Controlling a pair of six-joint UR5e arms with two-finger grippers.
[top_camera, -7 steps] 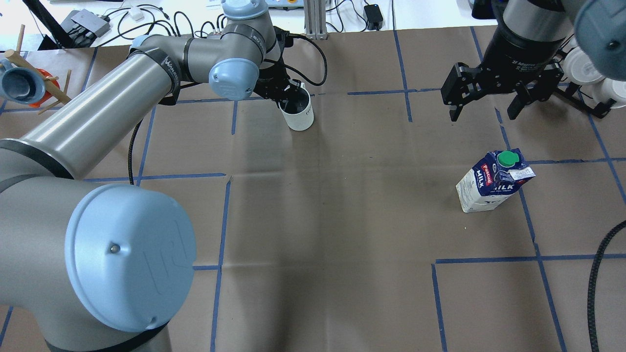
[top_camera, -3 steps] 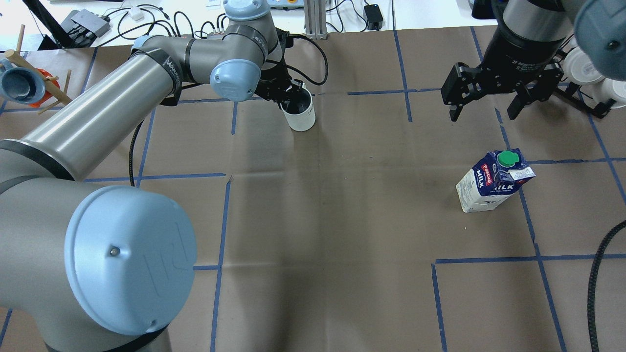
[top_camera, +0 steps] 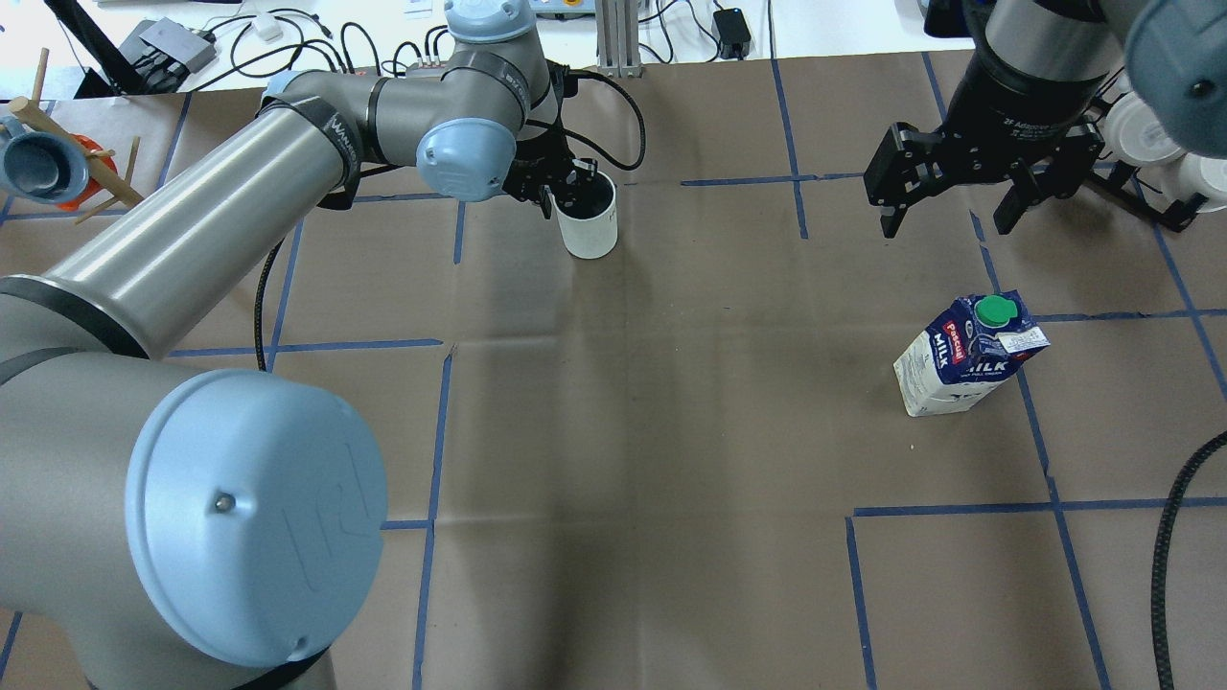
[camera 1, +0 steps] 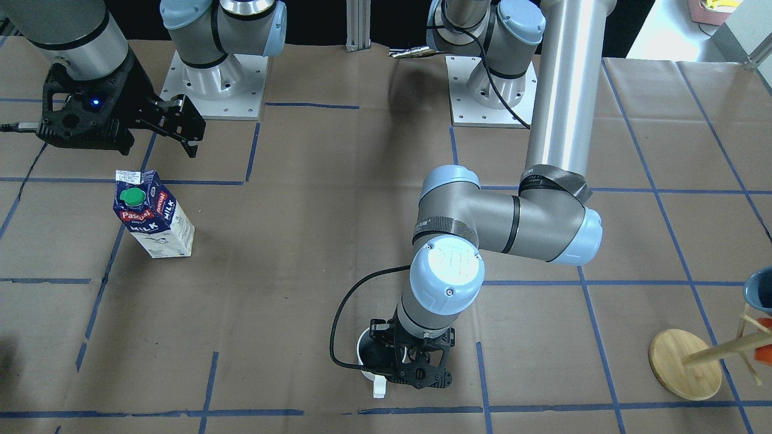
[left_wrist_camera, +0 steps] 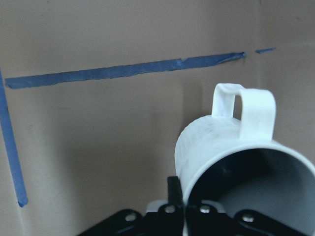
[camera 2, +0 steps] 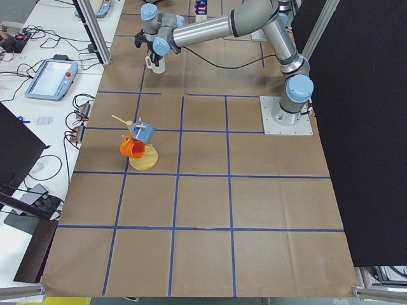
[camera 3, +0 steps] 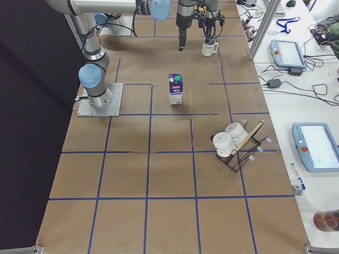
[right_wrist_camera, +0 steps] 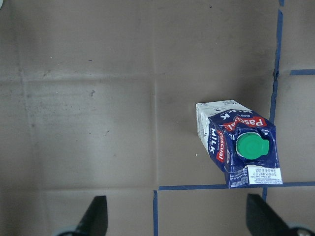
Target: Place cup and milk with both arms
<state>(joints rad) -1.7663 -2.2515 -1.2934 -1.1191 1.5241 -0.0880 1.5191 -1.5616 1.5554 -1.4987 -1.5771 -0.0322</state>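
Left end effector [top_camera: 567, 195] has shifted slightly right since a second ago, and cup [top_camera: 590, 230] sits straighter. You are opening it to let go of cup rim: one finger inside, one outside, handle pointing away from robot. Cup is at far side of table [top_camera: 671, 431], left of centre; you cannot tell whether it touches table. Right end effector [top_camera: 944, 228] unchanged: fingers spread wide, grasping nothing, hovering apart from milk [top_camera: 961, 362]. Milk stands upright on table's right half, green cap up.
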